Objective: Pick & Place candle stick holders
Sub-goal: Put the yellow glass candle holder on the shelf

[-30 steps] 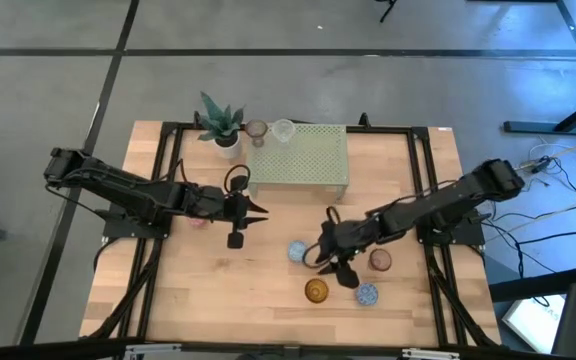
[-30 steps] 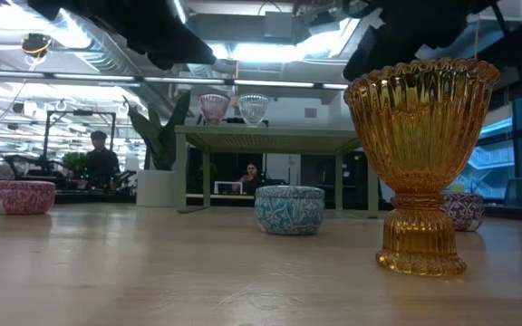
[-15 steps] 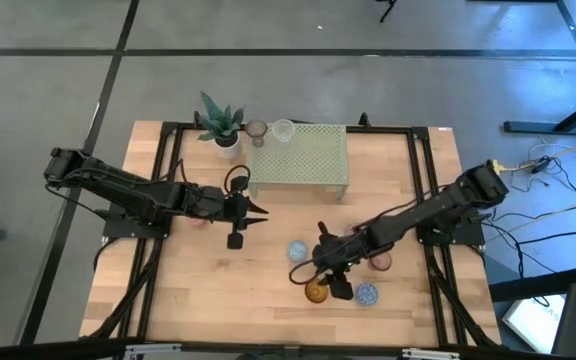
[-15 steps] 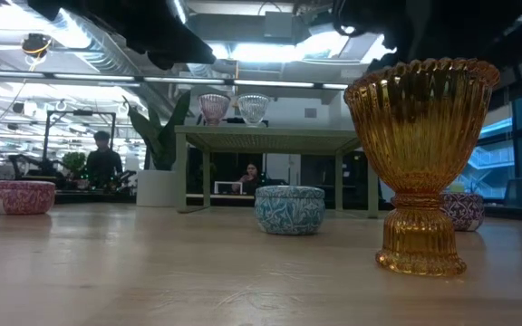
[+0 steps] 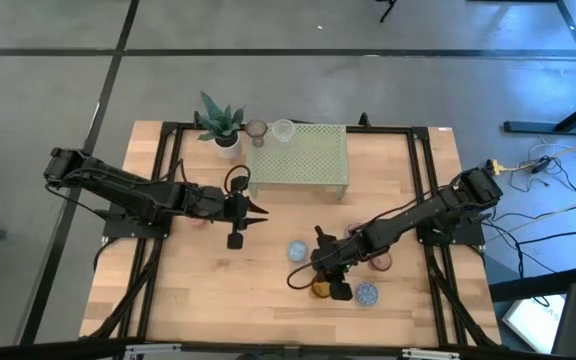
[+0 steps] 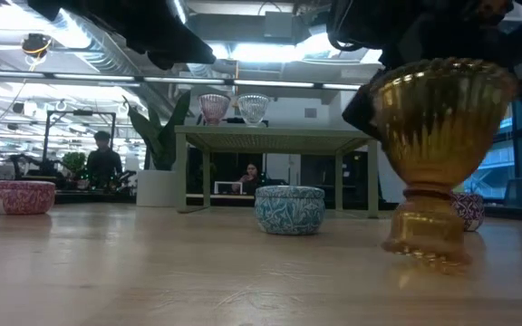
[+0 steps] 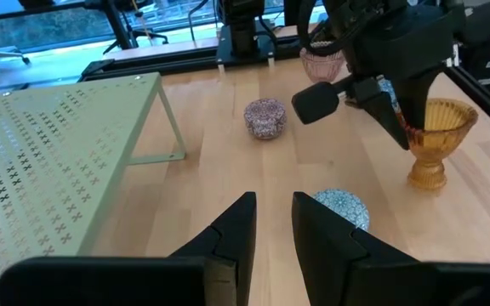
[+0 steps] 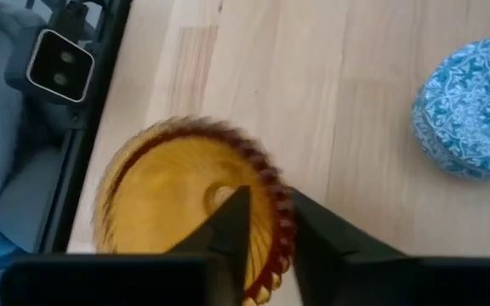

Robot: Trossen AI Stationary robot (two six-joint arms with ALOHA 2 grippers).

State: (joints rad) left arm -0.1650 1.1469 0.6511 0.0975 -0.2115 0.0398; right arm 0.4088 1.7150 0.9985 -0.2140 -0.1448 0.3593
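Your right hand (image 8: pixel 262 225) pinches the rim of the amber candle stick holder (image 5: pixel 318 289): in its wrist view one finger sits inside the cup and the other outside, the ribbed rim between them. That goblet-shaped holder stands near the front edge of the surface (image 5: pixel 218 300), and in the low view it leans slightly and looks blurred, so you cannot tell whether its foot rests flat.

Just beside it stand a blue mosaic holder (image 5: pixel 297 250) toward the middle, a second blue speckled holder (image 5: pixel 367 294) on the far side, and a pinkish-brown holder (image 5: pixel 379 262) (partly covered by your right arm from above).

Your left hand (image 7: pixel 272 212) waits over the middle-left of the surface, holding nothing, its fingers drawn near together with a narrow gap. A pink mosaic holder (image 6: pixel 23 196) lies beneath the left arm, nearly hidden from above.

At the back, a pinkish glass holder (image 5: pixel 257 129) and a clear holder (image 5: pixel 283 129) stand on the pale green perforated stand (image 5: pixel 308 160), next to a potted plant (image 5: pixel 220 124).
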